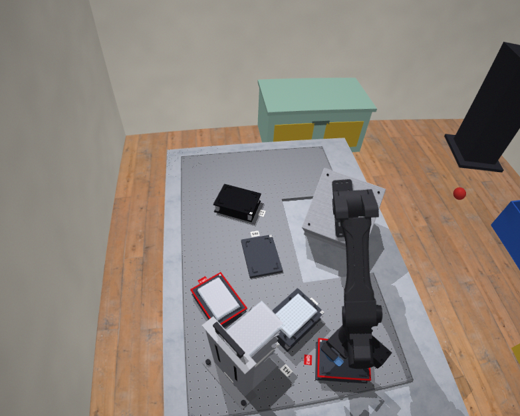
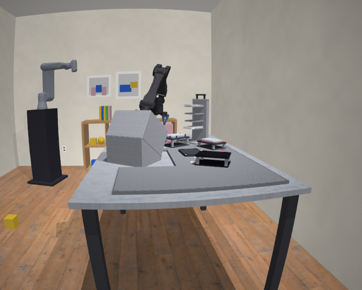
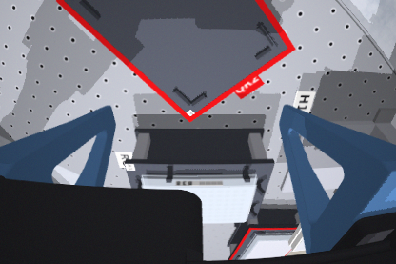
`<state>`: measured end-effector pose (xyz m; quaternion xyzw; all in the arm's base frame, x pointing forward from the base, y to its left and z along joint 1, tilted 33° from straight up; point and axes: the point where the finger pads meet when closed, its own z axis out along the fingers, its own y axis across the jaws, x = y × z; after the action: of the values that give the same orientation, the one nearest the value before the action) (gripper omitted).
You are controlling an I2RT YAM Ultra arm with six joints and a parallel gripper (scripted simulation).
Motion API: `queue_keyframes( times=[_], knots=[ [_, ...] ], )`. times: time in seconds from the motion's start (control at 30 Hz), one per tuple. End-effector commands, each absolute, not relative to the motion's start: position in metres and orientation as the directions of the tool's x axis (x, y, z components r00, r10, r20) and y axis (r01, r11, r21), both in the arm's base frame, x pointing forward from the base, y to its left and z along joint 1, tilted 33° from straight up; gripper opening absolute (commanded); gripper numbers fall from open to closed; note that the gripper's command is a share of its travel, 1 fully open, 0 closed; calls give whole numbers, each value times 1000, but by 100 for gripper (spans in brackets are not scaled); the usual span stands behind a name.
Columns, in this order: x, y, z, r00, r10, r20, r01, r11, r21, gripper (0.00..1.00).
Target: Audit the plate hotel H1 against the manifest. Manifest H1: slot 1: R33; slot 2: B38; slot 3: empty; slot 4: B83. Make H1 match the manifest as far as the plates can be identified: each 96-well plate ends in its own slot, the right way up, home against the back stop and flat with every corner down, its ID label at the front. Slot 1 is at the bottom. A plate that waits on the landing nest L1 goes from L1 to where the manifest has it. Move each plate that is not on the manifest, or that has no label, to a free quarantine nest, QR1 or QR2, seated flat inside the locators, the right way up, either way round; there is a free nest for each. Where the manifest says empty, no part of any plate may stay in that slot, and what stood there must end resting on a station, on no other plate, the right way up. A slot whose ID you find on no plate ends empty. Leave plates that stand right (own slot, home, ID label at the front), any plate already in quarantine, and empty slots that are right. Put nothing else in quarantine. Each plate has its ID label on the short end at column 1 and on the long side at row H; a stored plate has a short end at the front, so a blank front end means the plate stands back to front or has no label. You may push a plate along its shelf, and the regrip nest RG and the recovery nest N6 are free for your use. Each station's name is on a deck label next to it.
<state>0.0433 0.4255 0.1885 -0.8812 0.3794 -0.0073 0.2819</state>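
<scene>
The plate hotel H1 stands at the near left of the deck; its shelves show in the exterior view, too small to read plates or labels. A white 96-well plate lies on the raised regrip nest beside the hotel and also shows in the wrist view. Another white plate sits in a red-framed quarantine nest. The second red-framed quarantine nest holds nothing and fills the wrist view. My gripper hovers over it, open and empty, blue fingers spread wide.
A flat dark nest lies mid-deck and a raised black nest stands farther back. The arm's grey base block is at the right. The deck edge runs just past the near quarantine nest.
</scene>
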Motion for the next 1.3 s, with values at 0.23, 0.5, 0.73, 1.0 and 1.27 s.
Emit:
queue_keyframes(
  times=[0.23, 0.5, 0.73, 1.0, 1.27],
  knots=[
    [34, 417, 225, 718, -655, -236, -660, -533, -529, 100],
    [33, 414, 229, 719, -654, -235, -659, -535, -530, 100],
    [33, 414, 229, 719, -654, -235, -659, -535, -530, 100],
    [33, 414, 229, 720, -653, -236, -659, -534, -530, 100],
    [32, 410, 236, 717, -656, -234, -660, -532, -531, 100]
  ],
)
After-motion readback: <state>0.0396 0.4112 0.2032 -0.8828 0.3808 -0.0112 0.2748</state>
